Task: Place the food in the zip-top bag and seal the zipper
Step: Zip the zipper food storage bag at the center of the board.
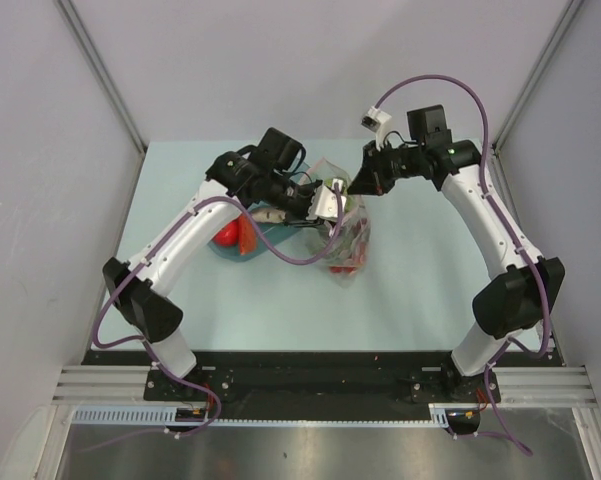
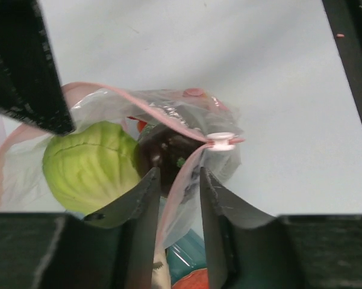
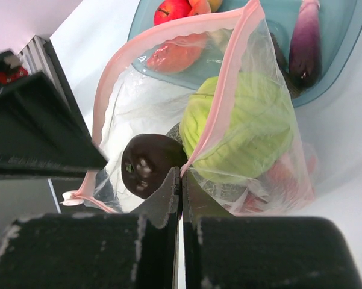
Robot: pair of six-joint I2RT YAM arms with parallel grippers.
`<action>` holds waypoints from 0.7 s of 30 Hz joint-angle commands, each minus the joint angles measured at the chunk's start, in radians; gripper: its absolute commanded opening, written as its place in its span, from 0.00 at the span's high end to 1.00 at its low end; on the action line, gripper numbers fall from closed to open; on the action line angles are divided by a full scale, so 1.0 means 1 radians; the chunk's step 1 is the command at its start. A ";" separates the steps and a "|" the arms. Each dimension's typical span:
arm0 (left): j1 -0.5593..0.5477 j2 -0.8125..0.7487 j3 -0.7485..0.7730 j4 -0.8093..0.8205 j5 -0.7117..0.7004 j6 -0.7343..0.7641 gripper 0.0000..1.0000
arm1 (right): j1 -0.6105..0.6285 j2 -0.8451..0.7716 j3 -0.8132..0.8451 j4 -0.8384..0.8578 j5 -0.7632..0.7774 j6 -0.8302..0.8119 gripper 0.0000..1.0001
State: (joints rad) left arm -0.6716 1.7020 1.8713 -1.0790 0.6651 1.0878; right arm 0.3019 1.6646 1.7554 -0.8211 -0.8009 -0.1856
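Since the bag (image 3: pixel 138 114) has to take food from above, both arms hold its mouth up off the table (image 1: pixel 420 290), one near the slider end, the other partway along a lip, just beside the tray (image 3: pixel 343 42).

Right gripper (image 3: pixel 181 180): jaws pressed together on the pink zipper (image 3: pixel 220 102) strip, a firm pinch partway along the lip.

Left gripper (image 2: pixel 179 174): jaws stand a little apart with the rim film running down between them, close under the white slider (image 2: pixel 221 140). Can't tell if it actually pinches or only brackets the edge.

The mouth gapes between the two lips, zipper unsealed. Inside the bag are the dark squash (image 3: pixel 146 164) near the right fingers, a light green piece (image 3: pixel 247 129) beside it, and some red bits (image 3: pixel 277 180) lower down. The tray holds the eggplant (image 3: pixel 305 42) and a red fruit (image 3: pixel 171 10), so loading looks partly done, my read.

Holding near the slider probably serves the seal to come: one lip fixed, slider dragged along. But with both grippers on the rim, neither is free to fetch food, so one likely must let go. The risk then is the mouth flopping and the squash rolling out. The film is thin and crinkly, likely to slip from a loose hold.
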 commanded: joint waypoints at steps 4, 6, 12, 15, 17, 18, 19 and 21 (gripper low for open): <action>-0.057 -0.054 0.011 -0.090 0.160 0.127 0.91 | 0.026 0.056 0.118 0.014 -0.044 -0.041 1.00; -0.077 -0.054 0.006 -0.073 0.171 0.089 1.00 | 0.040 0.069 0.142 0.014 -0.060 -0.051 1.00; -0.094 -0.038 0.026 0.030 0.188 -0.037 1.00 | 0.060 0.113 0.208 -0.009 -0.081 -0.074 1.00; -0.098 -0.027 0.032 0.036 0.101 -0.072 0.68 | 0.062 0.116 0.211 -0.026 -0.098 -0.087 1.00; -0.098 -0.022 0.040 -0.023 0.018 -0.045 0.48 | 0.060 0.110 0.204 -0.036 -0.098 -0.109 1.00; -0.097 -0.024 0.035 -0.041 -0.004 -0.026 0.38 | 0.060 0.109 0.199 -0.039 -0.098 -0.115 1.00; -0.092 -0.030 0.019 -0.050 -0.025 -0.008 0.36 | 0.062 0.106 0.187 -0.039 -0.100 -0.121 1.00; -0.086 -0.038 0.000 -0.078 -0.064 0.006 0.39 | 0.062 0.101 0.181 -0.038 -0.106 -0.126 1.00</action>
State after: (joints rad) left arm -0.7631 1.6997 1.8740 -1.0946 0.6830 1.0565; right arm 0.3645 1.7802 1.9087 -0.8658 -0.8673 -0.2687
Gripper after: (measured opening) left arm 0.636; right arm 0.010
